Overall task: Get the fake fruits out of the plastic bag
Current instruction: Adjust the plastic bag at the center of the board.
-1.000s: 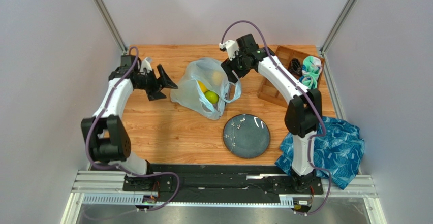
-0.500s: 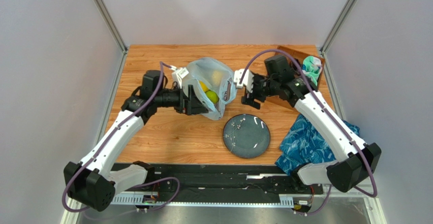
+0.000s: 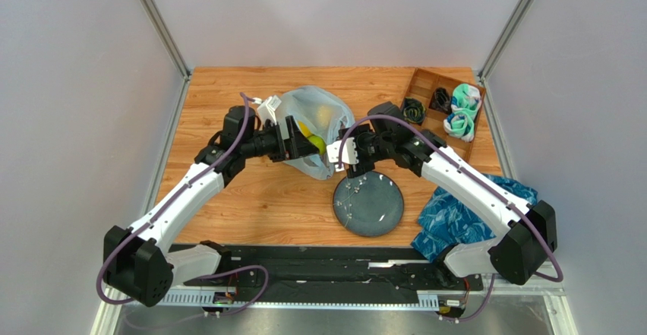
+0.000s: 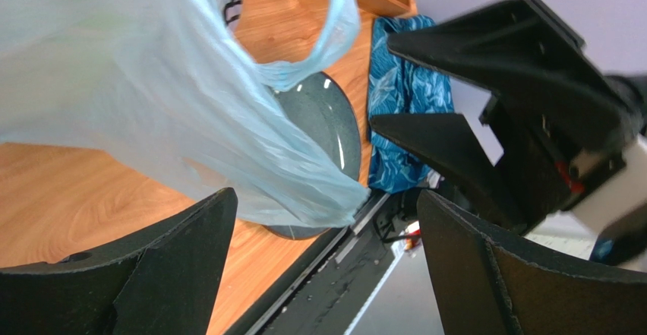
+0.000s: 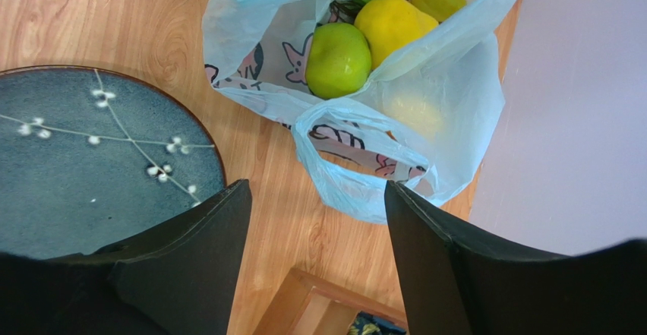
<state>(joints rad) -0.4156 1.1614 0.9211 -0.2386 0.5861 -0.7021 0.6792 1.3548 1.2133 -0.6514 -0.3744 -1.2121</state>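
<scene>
Both arms have closed in on the plastic bag. The right gripper has swung along the bag's right side to its near right corner, over the plate's far rim. The left gripper has pushed up against the bag's left side.

The table is pale wood plank. The bag, thin crinkly pale blue film with a cartoon print, lies mid-table. A blue patterned cloth is crumpled at the right edge, partly under the right arm. The round plate is glazed dark blue-grey.

The right wrist view looks into the bag's mouth. It shows a glossy green fruit packed against yellow fruits, and anything deeper is hidden.

Both grippers stand with jaws apart, clamping nothing. In the left wrist view, a bag corner sags between the left one's fingers.
</scene>
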